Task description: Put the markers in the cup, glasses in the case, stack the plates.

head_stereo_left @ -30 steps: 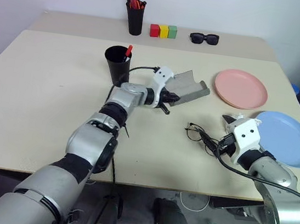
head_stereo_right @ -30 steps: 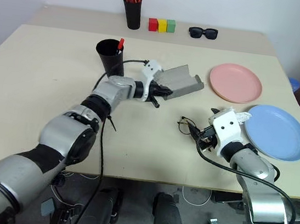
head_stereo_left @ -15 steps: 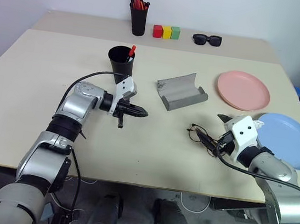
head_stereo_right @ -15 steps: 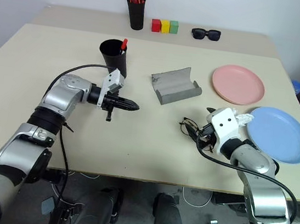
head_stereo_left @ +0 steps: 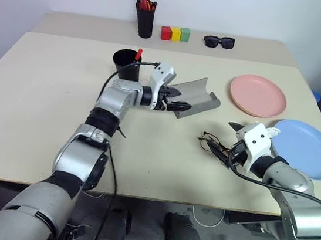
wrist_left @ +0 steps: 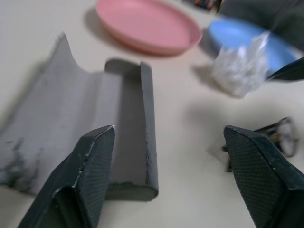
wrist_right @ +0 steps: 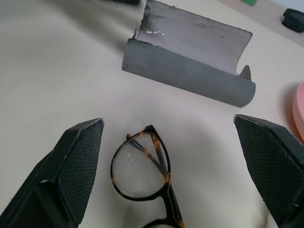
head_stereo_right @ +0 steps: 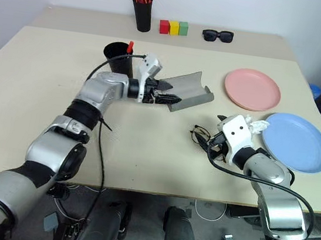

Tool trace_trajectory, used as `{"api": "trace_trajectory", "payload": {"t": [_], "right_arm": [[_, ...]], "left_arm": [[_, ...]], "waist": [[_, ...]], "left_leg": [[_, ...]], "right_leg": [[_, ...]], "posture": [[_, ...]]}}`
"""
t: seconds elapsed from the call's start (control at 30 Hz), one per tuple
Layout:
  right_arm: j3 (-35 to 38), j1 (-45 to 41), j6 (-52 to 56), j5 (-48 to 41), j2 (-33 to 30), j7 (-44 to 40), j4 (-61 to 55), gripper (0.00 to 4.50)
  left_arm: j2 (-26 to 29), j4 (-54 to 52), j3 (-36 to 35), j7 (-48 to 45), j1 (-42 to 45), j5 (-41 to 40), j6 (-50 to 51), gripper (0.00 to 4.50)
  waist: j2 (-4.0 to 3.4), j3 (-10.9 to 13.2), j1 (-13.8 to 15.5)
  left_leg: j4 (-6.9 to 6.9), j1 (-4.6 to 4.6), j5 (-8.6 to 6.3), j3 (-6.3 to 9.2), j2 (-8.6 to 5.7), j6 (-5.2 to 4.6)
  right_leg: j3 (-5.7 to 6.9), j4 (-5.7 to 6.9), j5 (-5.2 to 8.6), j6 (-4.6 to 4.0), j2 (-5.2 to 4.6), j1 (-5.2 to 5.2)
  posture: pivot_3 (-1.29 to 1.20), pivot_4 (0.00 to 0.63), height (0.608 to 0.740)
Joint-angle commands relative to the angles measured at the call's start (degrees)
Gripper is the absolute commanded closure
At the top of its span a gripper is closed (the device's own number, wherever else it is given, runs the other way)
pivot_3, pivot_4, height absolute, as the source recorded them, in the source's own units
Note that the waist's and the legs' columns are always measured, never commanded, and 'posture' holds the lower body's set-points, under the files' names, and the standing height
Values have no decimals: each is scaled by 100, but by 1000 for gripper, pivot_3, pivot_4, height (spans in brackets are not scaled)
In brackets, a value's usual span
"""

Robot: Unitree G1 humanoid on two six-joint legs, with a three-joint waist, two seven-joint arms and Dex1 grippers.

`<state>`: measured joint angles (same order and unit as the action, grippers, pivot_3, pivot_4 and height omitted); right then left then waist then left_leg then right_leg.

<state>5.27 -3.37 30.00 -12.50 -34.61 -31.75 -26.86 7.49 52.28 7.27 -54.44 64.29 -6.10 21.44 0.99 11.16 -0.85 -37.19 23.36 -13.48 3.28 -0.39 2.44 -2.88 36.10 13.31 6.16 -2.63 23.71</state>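
The grey case lies open on the table, hollow side up. My left gripper is open at its near left end, with the case's front lip close to one finger and nothing gripped. The wire-frame glasses lie on the table just in front of my open right gripper, untouched. A red-tipped marker stands in the black cup. The pink plate and the blue plate lie side by side on the right, apart.
At the table's back stand a narrow black cup of orange-capped markers, three coloured blocks and black sunglasses. A cable runs along my left arm. The table's edge is close to the blue plate.
My left arm swung away to the left with its fingers shut, then came back to the case's end, where the fingers now stand open. The right arm has shifted slightly to the left; the glasses have not moved.
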Motion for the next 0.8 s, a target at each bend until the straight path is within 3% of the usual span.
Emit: {"api": "trace_trajectory", "payload": {"t": [0.03,0.2,0.23,0.3,0.5,0.7,0.8], "right_arm": [[87,46,-89,3,49,96,-237,0],[146,232,-77,1,76,211,-367,0],[167,276,-65,-6,77,232,-402,0],[204,356,-49,-22,68,265,-458,0],[260,453,-70,-30,40,297,-479,0],[248,446,-73,-37,22,286,-480,0],[263,437,-67,-49,4,270,-480,0]], "left_arm": [[-176,691,76,291,430,282,-376,648],[-409,1413,114,330,729,540,-723,648],[-430,1488,94,317,764,560,-752,885],[-449,1586,70,272,807,598,-835,1452],[-437,1630,92,88,770,703,-1063,4452],[-259,1410,89,-181,537,770,-1607,4452],[19,1022,124,-755,290,715,-1880,4452]], "waist": [[1,0,1],[1,1,12],[1,1,13],[1,1,7],[1,1,10],[1,1,4],[1,1,-12]], "left_leg": [[0,0,0,0,0,0],[0,3,0,0,-1,0],[0,2,0,0,-1,0],[0,2,0,0,-1,0],[1,2,0,0,-1,0],[1,2,0,0,-1,0],[3,2,0,-1,0,0]], "right_leg": [[0,0,0,0,0,1],[0,-2,0,1,-1,1],[0,-2,0,1,-1,1],[0,-2,1,1,-1,1],[-1,-1,1,0,0,2],[-1,-1,0,0,-1,2],[-1,0,0,0,0,3]], "posture": [[0,150,740],[0,150,740],[0,150,740],[0,150,740],[0,150,740],[0,150,740],[0,150,740]]}}
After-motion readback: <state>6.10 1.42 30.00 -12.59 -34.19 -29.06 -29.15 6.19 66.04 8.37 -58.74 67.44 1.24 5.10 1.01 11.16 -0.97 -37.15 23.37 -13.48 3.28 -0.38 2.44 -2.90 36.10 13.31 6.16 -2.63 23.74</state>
